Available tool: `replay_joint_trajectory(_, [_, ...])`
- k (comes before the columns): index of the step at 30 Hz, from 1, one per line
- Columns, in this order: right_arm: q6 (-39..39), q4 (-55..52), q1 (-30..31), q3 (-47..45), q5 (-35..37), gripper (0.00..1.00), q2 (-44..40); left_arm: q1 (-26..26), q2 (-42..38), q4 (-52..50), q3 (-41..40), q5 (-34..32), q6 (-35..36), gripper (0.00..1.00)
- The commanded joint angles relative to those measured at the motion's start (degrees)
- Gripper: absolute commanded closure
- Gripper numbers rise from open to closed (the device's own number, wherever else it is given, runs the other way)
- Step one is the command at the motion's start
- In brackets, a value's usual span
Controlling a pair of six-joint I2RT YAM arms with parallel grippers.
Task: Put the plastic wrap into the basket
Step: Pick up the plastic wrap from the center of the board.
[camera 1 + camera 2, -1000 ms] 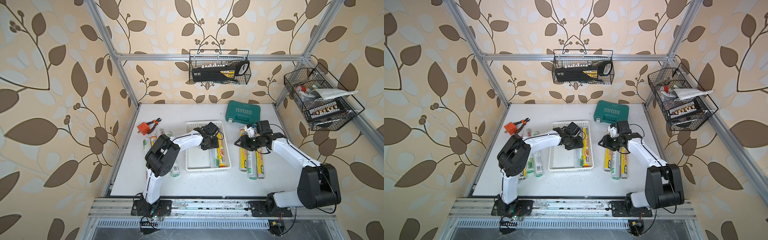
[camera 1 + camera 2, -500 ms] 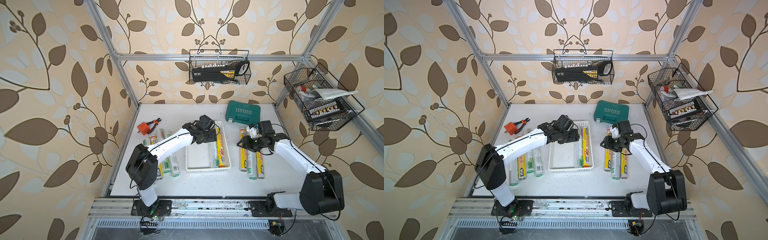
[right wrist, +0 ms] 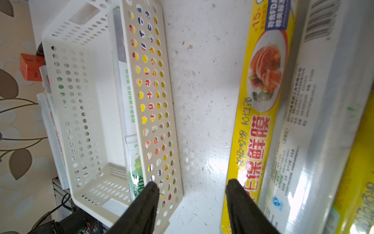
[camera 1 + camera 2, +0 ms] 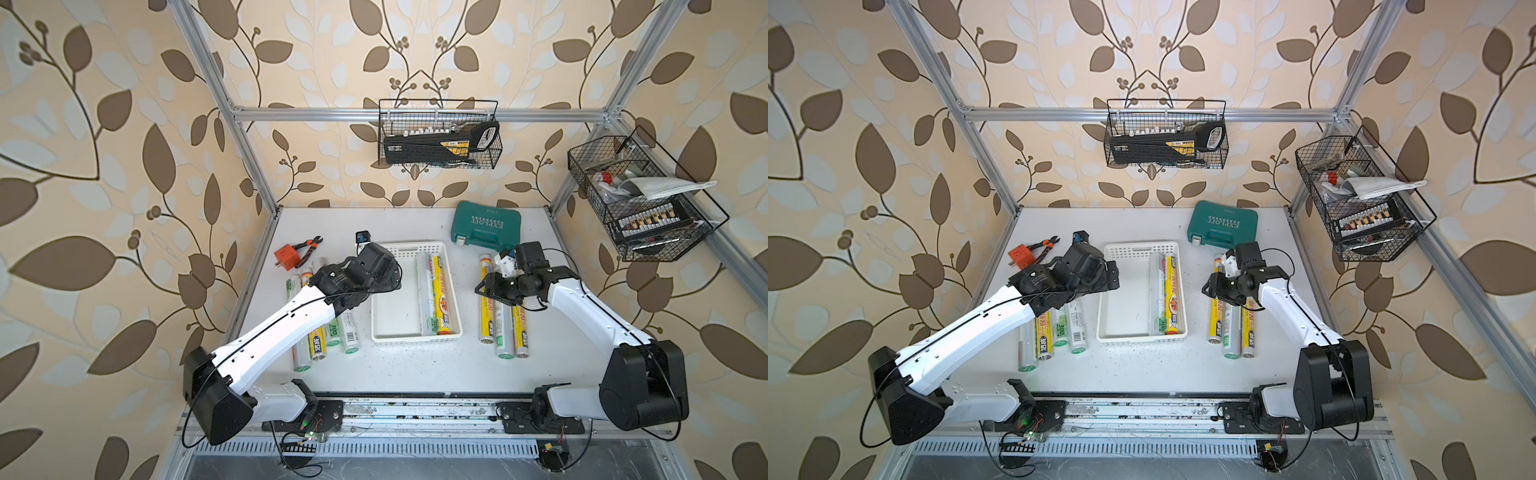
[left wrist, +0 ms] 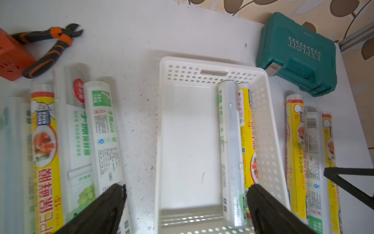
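- Progress: two of the nine plastic wrap [image 5: 230, 141] rolls are in the basket; seven lie outside it, so the task looks to be in its early part.
- Basket [image 4: 395, 307]: white, mid-worktop [image 4: 415, 370]. It holds a silvery roll [image 4: 1157, 291] and a yellow roll [image 4: 1173, 295], side by side along its 3 o'clock wall; the rest of its floor is bare.
- Left group [image 4: 349, 332]: four rolls at the basket's 9 o'clock.
- Right group [image 4: 503, 328]: three rolls at 3 o'clock.
- Left end effector [image 5: 186, 188]: spread wide, empty, by the basket's 9 o'clock rim.
- Right end effector [image 3: 192, 184]: parted, empty, above bare worktop between basket and right group.
- Wire baskets: the 12 o'clock one [image 4: 494, 141] holds a black-and-yellow tool; the 2 o'clock one [image 4: 665, 249] holds mixed items.
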Motion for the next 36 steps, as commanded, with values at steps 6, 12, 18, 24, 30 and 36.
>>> replay_joint_trajectory(6, [0.57, 0.08, 1.53, 0.85, 7.2, 0.42, 4.12, 0.17, -8.39, -2.92, -5.2, -9.18, 1.79, 0.01])
replay_joint_trajectory(12, [0.54, 0.28, 3.56, 1.65, 12.04, 0.39, 7.48, 0.65, -10.49, -3.01, -8.17, -8.87, 1.28, 0.01])
replay_joint_trajectory(18, [0.7, 0.39, 4.99, 2.42, 15.53, 0.36, 10.2, 0.74, -10.34, -2.92, -8.79, -8.45, 1.19, 0.01])
replay_joint_trajectory(24, [0.76, 1.09, 5.93, 3.2, 17.68, 0.36, 12.76, 0.91, -9.99, -2.42, -9.24, -7.9, 1.15, 0.01])
replay_joint_trajectory(30, [1.71, 2.05, 6.74, 4.67, 18.81, 0.37, 15.96, 1.0, -9.33, -1.97, -9.61, -7.27, 1.16, 0.01])
replay_joint_trajectory(36, [1.97, 2.15, 7.06, 6.18, 19.68, 0.39, 18.83, 1.13, -8.68, -1.69, -9.51, -6.98, 0.67, 0.01])
